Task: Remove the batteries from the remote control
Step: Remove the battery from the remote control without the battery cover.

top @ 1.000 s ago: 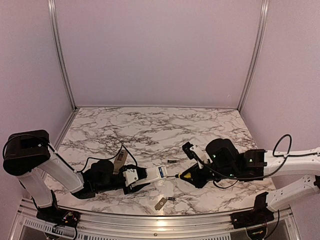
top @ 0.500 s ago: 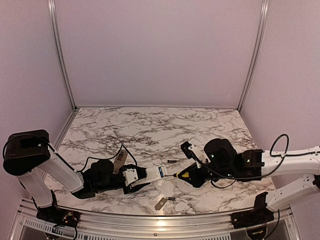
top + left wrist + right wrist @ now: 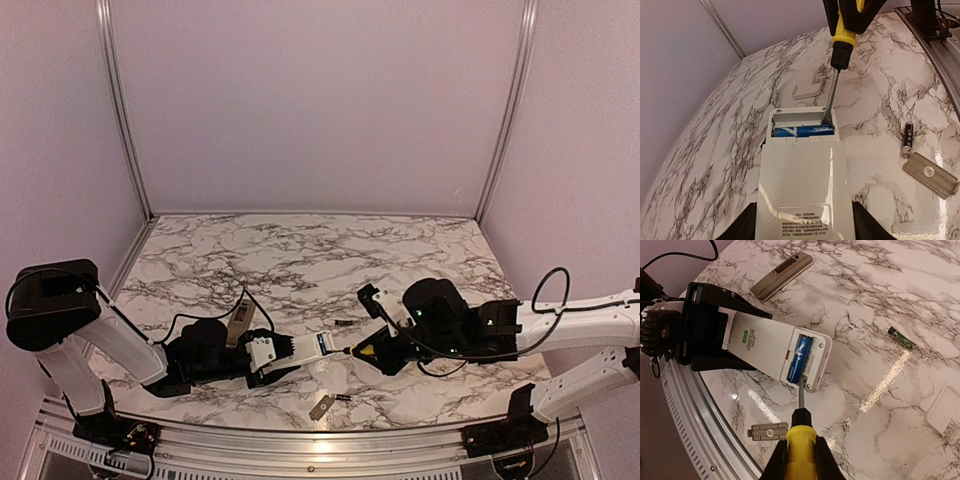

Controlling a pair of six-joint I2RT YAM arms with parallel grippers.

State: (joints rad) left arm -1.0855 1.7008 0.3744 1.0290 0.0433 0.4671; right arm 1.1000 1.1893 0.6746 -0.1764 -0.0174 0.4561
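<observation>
My left gripper [image 3: 265, 355] [image 3: 805, 225] is shut on the sides of the white remote control [image 3: 300, 347] [image 3: 802, 180] [image 3: 765, 342], held low over the table with its battery bay open. A blue battery [image 3: 802, 131] [image 3: 799, 359] lies across the bay. My right gripper [image 3: 385, 350] [image 3: 801, 460] is shut on a yellow-handled screwdriver [image 3: 844, 30] [image 3: 801, 445]. The blade tip rests at the blue battery's end inside the bay. One dark battery [image 3: 343, 323] [image 3: 901, 338] lies loose beyond the remote. Another dark battery [image 3: 343, 398] [image 3: 907, 139] lies by the front rail.
A flat grey cover plate [image 3: 321, 407] [image 3: 930, 173] [image 3: 767, 431] lies near the front rail. A second, grey remote [image 3: 240, 320] [image 3: 782, 275] lies behind my left arm. A white lid [image 3: 807, 92] [image 3: 944, 409] lies on the marble. The metal rail [image 3: 700, 430] edges the table.
My right arm has crept slightly left, bringing the screwdriver tip closer into the remote's bay. The left gripper and remote have stayed still.
</observation>
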